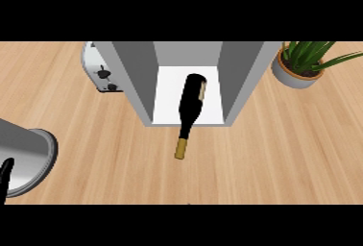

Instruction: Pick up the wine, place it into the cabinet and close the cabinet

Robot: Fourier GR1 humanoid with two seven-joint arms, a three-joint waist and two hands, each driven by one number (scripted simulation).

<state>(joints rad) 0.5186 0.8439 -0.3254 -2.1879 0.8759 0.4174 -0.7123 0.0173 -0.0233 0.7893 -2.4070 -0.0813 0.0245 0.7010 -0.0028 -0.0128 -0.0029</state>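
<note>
Wine (190,106): lies on its side, its body on the white floor of the cabinet (238,72), its neck sticking out over the cabinet's front edge above the counter (284,153).
Wine to hand: well apart; only a black sliver of the left hand (6,178) shows at the view's left edge, beside a rimmed grey metal object.
Left hand state: cannot tell whether its fingers are apart or together.
Right hand: shows nowhere.
Writing: a cream label on the wine's side, nothing readable.
Wine's look: black bottle, tan-gold cap at the neck's tip.
Cabinet: grey walls, open at the front.
Nearby: toaster (99,67) left of cabinet, potted plant (301,60) right.
</note>
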